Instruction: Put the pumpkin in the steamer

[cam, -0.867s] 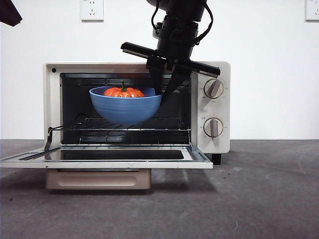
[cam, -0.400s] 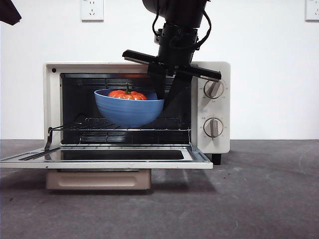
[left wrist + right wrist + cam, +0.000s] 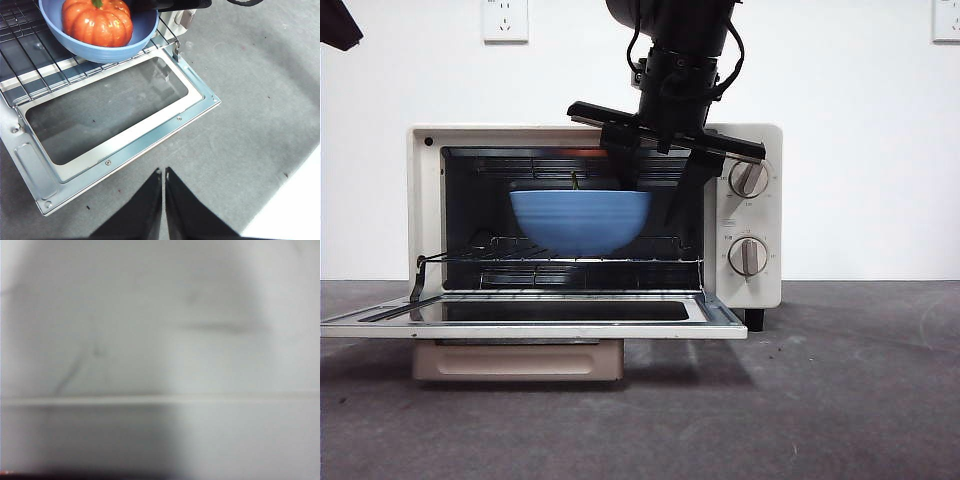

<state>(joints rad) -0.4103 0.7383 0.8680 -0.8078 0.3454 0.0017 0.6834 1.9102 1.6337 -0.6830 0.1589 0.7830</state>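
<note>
The pumpkin [image 3: 97, 22], glossy orange and ribbed with a green stem, sits inside the blue ribbed bowl [image 3: 580, 218], which rests on the wire rack [image 3: 560, 252] within the open cavity of the steamer [image 3: 425, 200], a cream-white countertop oven with two round knobs [image 3: 748, 178] on its right panel. In the front view only the stem tip shows above the bowl's rim; my left wrist view shows the pumpkin's body fully. The glass door [image 3: 107, 112] hangs open and level in front of the rack. My right gripper [image 3: 655, 160] reaches down from above into the cavity at the bowl's right rim (its own wrist view is a blurred pale surface, but its jaws are part open and no longer grasp the rim). My left gripper [image 3: 163, 172] waits well apart over the grey table [image 3: 260, 100], jaws pressed nearly together and holding nothing.
</note>
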